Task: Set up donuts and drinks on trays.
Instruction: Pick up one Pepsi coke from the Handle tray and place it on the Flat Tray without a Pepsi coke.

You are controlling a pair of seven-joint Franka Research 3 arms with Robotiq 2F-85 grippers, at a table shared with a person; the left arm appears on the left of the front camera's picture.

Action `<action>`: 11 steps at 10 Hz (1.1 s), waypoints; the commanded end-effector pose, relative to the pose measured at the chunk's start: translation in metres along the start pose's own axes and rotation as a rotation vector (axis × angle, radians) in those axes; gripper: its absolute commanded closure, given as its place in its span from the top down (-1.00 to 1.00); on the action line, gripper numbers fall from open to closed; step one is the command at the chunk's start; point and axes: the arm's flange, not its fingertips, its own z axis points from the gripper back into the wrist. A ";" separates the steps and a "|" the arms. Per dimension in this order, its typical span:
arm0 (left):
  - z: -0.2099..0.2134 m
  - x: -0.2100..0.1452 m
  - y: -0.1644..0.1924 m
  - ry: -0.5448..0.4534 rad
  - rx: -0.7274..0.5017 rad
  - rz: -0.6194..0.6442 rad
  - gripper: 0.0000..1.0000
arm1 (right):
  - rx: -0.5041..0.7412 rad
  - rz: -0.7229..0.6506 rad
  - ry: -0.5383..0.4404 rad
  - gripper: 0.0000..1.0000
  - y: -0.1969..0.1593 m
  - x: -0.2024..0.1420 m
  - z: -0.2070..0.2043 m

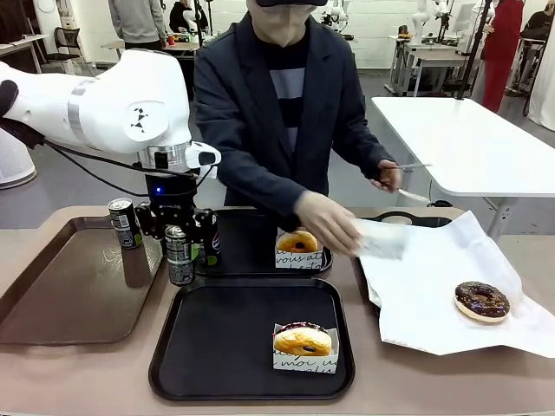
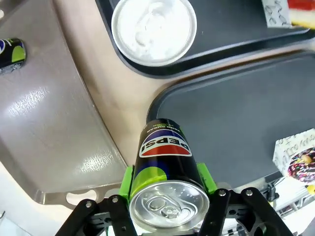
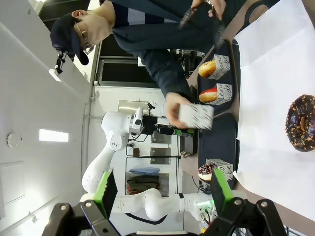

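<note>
Donuts sit in white script-printed paper holders on the black trays: a purple-topped one (image 1: 303,340) on the near tray (image 1: 217,347), a golden one and a red-topped one on the far tray (image 1: 251,256). A chocolate donut (image 1: 482,301) lies bare on creased white paper (image 1: 425,286) to the right. The left arm (image 1: 104,108) bends down from the left side, its left tool (image 1: 180,247) pointing straight down with green pads pinching a slim black can (image 2: 165,162) by its sides, at the near tray's back left corner. A second can (image 1: 124,223) stands on the glossy brown tray (image 1: 69,295), and a third (image 1: 210,240) on the far tray, its silver top seen from above in the left wrist view. The person's hand (image 1: 325,221) reaches over the worktop (image 1: 87,377) holding an empty paper holder (image 1: 381,240); the other hand (image 1: 388,176) grips tongs. The right tool (image 3: 162,196) is spread, its pads well apart with nothing between
</note>
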 end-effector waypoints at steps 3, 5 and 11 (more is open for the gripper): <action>-0.009 -0.026 0.015 -0.038 -0.043 -0.032 0.17 | 0.025 0.020 -0.011 1.00 0.000 0.002 -0.001; -0.023 -0.022 0.017 -0.039 -0.064 0.008 0.17 | 0.025 0.020 -0.011 1.00 0.000 0.002 -0.001; -0.001 -0.070 -0.026 -0.045 -0.125 0.020 0.17 | 0.025 0.020 -0.011 1.00 0.000 0.002 -0.001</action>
